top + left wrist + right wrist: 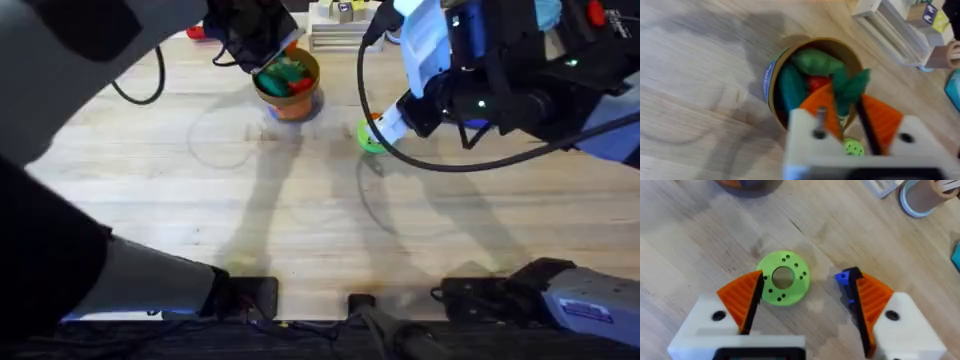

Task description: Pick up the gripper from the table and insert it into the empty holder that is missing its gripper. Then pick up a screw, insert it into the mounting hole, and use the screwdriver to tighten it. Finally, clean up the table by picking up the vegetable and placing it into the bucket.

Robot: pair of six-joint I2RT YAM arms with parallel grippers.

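**Over the bucket: L gripper letting go of green veg, R gripper spread above green disc**

Above the pot's mouth, in the left wrist view, the left gripper (847, 117) is opening its orange ribbed pads (885, 120) to let go of a small green toy vegetable (850, 90), which pokes up from between them. Directly under it sits the bucket (771, 82), round, orange-brown w/ yellowish rim, upright on the wooden table (695, 85). Inside it: a larger green pod (816, 61), a teal piece and sth red. In the overhead view the left gripper (262, 48) hangs over the bucket (290, 88) at the far middle of the table (150, 190).

The right gripper (807, 297) is spread wide, orange pads (742, 297) well apart, empty. A flat green disc w/ holes (783, 278) lies on the wood just beside the one pad, partly between the fingers. A small blue part (842, 278) sits at the tip of the other pad; can't tell what it is. Overhead, the right gripper (390, 125) is near the disc (371, 138), to the right of the bucket, apart from it.
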